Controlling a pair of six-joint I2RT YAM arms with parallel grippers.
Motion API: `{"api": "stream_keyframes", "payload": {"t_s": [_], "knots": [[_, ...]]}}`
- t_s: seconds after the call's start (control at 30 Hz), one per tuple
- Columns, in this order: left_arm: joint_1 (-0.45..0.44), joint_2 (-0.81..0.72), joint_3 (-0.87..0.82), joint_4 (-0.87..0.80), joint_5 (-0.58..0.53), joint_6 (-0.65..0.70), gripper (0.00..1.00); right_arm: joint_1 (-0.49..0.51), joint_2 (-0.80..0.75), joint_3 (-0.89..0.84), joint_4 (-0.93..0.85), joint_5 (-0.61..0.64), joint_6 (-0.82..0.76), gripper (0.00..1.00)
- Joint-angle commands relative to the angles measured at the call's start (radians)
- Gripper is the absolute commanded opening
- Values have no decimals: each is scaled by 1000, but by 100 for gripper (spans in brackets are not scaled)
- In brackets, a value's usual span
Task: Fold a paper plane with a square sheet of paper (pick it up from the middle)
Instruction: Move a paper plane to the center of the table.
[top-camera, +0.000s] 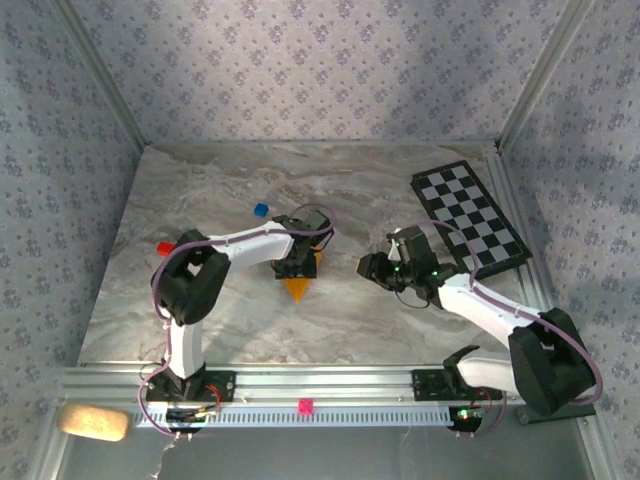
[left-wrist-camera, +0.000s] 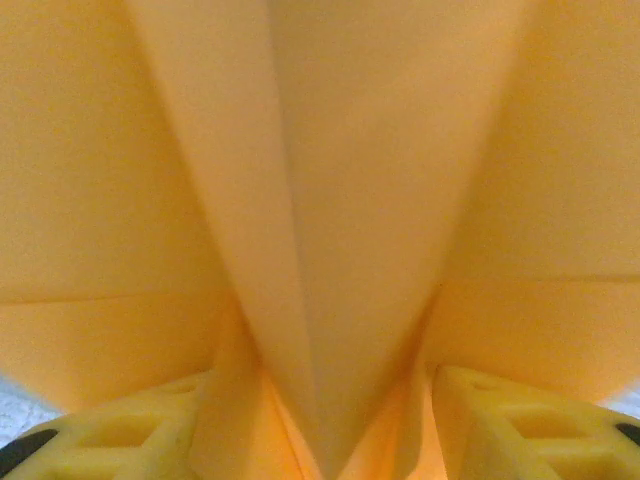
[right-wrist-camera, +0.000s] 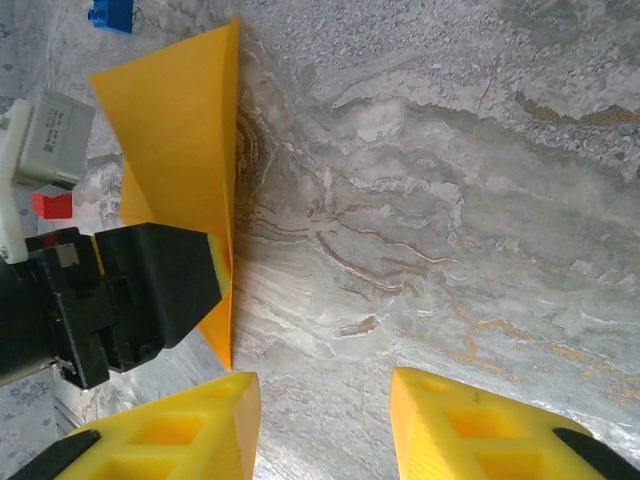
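The paper plane (top-camera: 296, 288) is an orange-yellow folded dart on the marble table (top-camera: 200, 200), its tip pointing toward the near edge. My left gripper (top-camera: 298, 262) sits right over it. In the left wrist view the folded paper (left-wrist-camera: 340, 200) rises close in front of the camera, its centre crease running down between the yellow fingers (left-wrist-camera: 520, 425), which stand apart on either side. My right gripper (top-camera: 372, 268) hovers to the right of the plane, open over bare marble (right-wrist-camera: 325, 430). From there the plane (right-wrist-camera: 180, 150) lies at the left, partly behind the left gripper's black body (right-wrist-camera: 130, 300).
A small blue cube (top-camera: 261, 210) lies behind the plane and a red cube (top-camera: 164, 247) to its left. The black-and-white checkered board (top-camera: 470, 218) sits at the back right. A pink cube (top-camera: 305, 406) rests on the front rail, and a beige pad (top-camera: 93, 421) lies at the near left.
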Motion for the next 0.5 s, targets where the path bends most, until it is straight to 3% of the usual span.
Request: {"api": "stream_keyframes", "payload": {"t_s": [0.0,0.23,0.47], "knots": [[-3,-68,8,-31,0,-2,55,-8,-24,-3,-49,14,-19,40],[-2,-141,-5,-39,-16,6,56,-26,-63,3,-109,56,-32,40],[6,-307,-72,10,-142,64,60,-84,-134,119,-318,246,-203,54]]}}
